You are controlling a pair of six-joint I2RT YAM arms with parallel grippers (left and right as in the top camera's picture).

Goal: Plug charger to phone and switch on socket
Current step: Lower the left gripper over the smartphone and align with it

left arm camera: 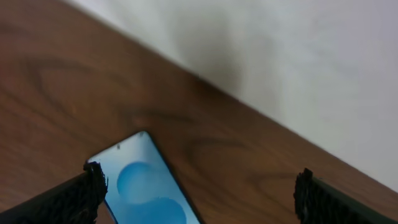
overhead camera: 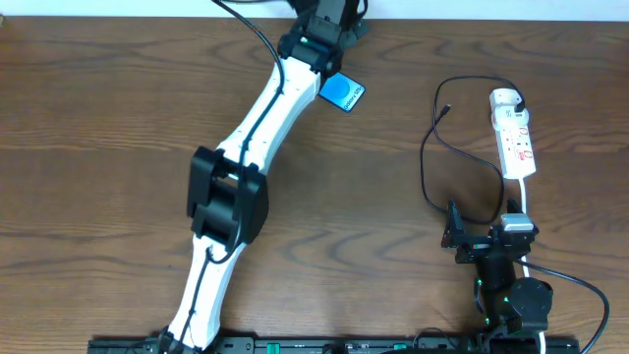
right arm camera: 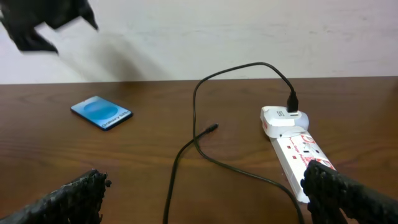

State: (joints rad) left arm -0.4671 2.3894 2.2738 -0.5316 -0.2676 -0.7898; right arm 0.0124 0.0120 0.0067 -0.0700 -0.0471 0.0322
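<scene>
The phone [overhead camera: 343, 92] lies flat at the back of the table with its blue screen up. It also shows in the left wrist view [left arm camera: 147, 185] and the right wrist view [right arm camera: 101, 112]. My left gripper [left arm camera: 198, 194] is open well above it, one finger over the phone's edge. The white socket strip [overhead camera: 514, 134] lies at the right, with the white charger in its far end. The black cable [overhead camera: 432, 162] loops over the table to its loose connector tip [right arm camera: 211, 128]. My right gripper [right arm camera: 205, 196] is open over the cable near the strip.
A white wall [right arm camera: 199, 37] runs along the back edge of the wooden table [overhead camera: 118, 147]. The strip's thick white cord [overhead camera: 521, 197] runs toward the right arm's base. The left arm stretches diagonally across the table's middle.
</scene>
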